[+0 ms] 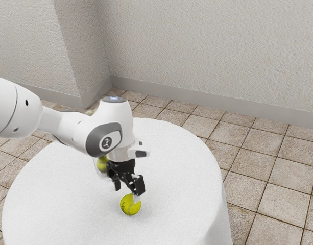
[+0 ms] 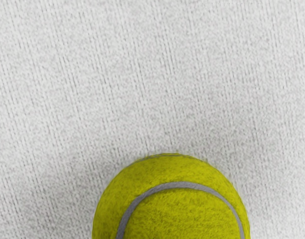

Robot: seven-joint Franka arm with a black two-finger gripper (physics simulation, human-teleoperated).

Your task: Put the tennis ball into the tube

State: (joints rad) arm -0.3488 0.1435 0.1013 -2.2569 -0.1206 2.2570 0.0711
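Currently hand [image 1: 129,191] sits open, tennis ball [image 1: 129,205] just below it on table [image 1: 54,196]; clear tube [image 1: 97,173] holding yellow ball [image 1: 102,164] behind it.

Yellow-green tennis ball [image 2: 177,211] with a curved grey seam

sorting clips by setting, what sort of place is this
Probably a plain indoor room, such as a dining area or patio-like hall, rendered in simulation: a round table under a white cloth, a stone-look tiled floor, and rough-textured walls with a grey baseboard.
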